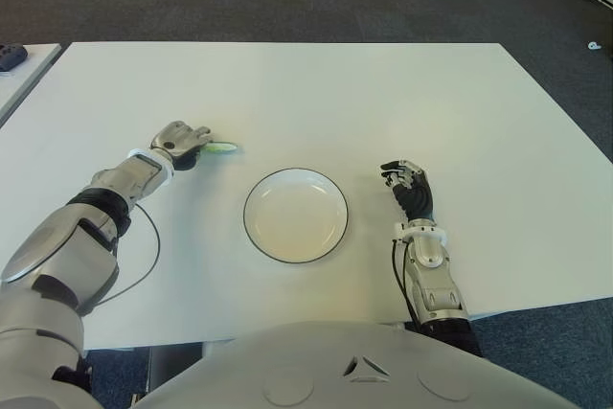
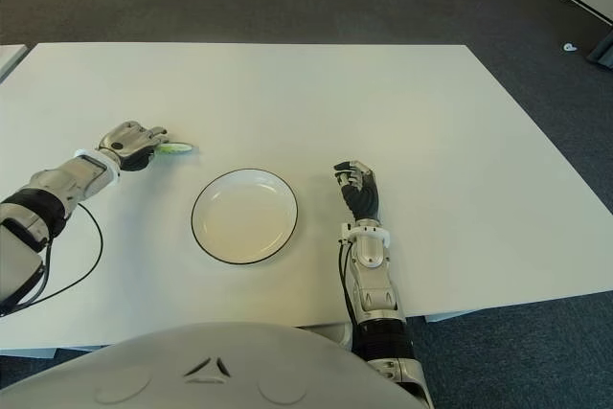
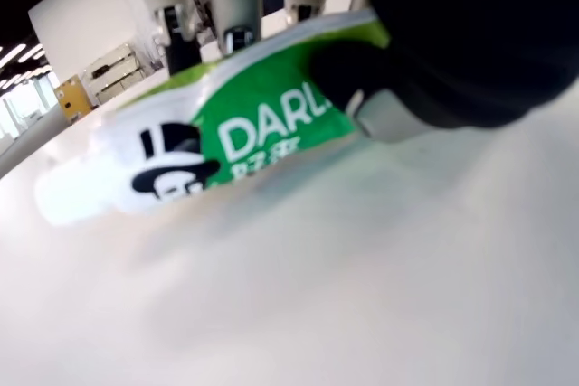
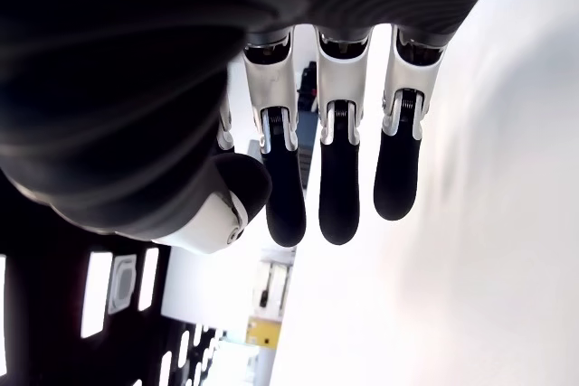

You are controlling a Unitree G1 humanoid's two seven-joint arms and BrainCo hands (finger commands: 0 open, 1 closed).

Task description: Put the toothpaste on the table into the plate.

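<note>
Toothpaste (image 1: 221,147): green-and-white tube, lying flat on the white desk (image 1: 402,93), to the robot's left of the plate and a little beyond it. Right hand (image 1: 410,189) shows just to the right of the plate, idle; its wrist view has the fingers hanging loosely extended, holding nothing. Plate (image 1: 295,215): white, dark rim, nothing in it, centred in front of the robot. Beyond and left of it, left hand (image 1: 180,142) is at the tube's near end. In the left wrist view the fingers (image 3: 231,6) come down over the far side of the tube and the thumb presses the green part from the near side, so the hand looks closed on the tube, though the tube still appears to lie on the desk surface, not yet lifted. The white cap end pokes out past the hand toward the plate. Judgement: grasp in place or nearly so; lift and carry to the plate remain. Risks: the grip sits at one end of a soft tube, so the free end may droop or swing on lifting and the tube could pivot out of the fingers. A low carry might catch the plate rim and shove the plate. An early release could leave the tube across the rim rather than inside.
</note>
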